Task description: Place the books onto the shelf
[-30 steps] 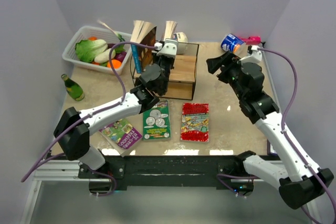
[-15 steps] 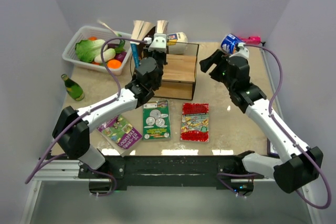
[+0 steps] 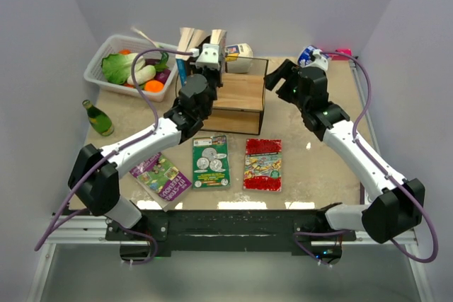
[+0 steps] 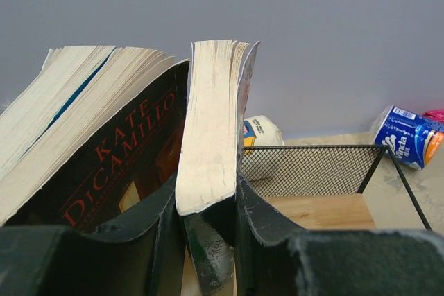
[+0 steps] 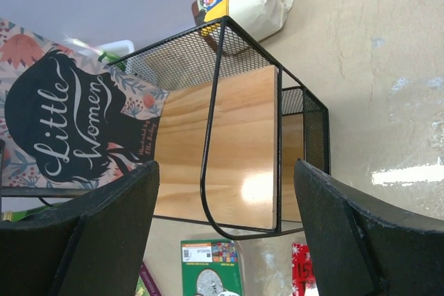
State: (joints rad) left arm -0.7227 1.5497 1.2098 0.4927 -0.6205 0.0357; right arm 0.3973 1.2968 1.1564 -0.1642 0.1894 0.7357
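My left gripper (image 3: 211, 52) (image 4: 208, 195) is shut on an upright book (image 4: 211, 136) with cream page edges, held over the back left of the shelf (image 3: 241, 97). A dark brown book (image 4: 132, 150) leans next to it, with another behind. In the right wrist view a book titled Little Women (image 5: 69, 129) stands at the left end of the shelf (image 5: 229, 143). My right gripper (image 3: 278, 80) (image 5: 227, 166) hangs open just off the shelf's right side, holding nothing. A green book (image 3: 211, 162), a red book (image 3: 263, 164) and a purple-and-green book (image 3: 163, 177) lie flat on the table in front.
A white basket (image 3: 99, 68) of toy vegetables sits at the back left, with a green bottle (image 3: 99, 118) in front of it. A white bag (image 3: 239, 53) lies behind the shelf. A blue-and-white can (image 3: 309, 55) and a pink object (image 3: 340, 53) lie at the back right.
My left gripper has shifted its book slightly left, still beside the standing books. My right arm has swung left, close to the shelf's right side.
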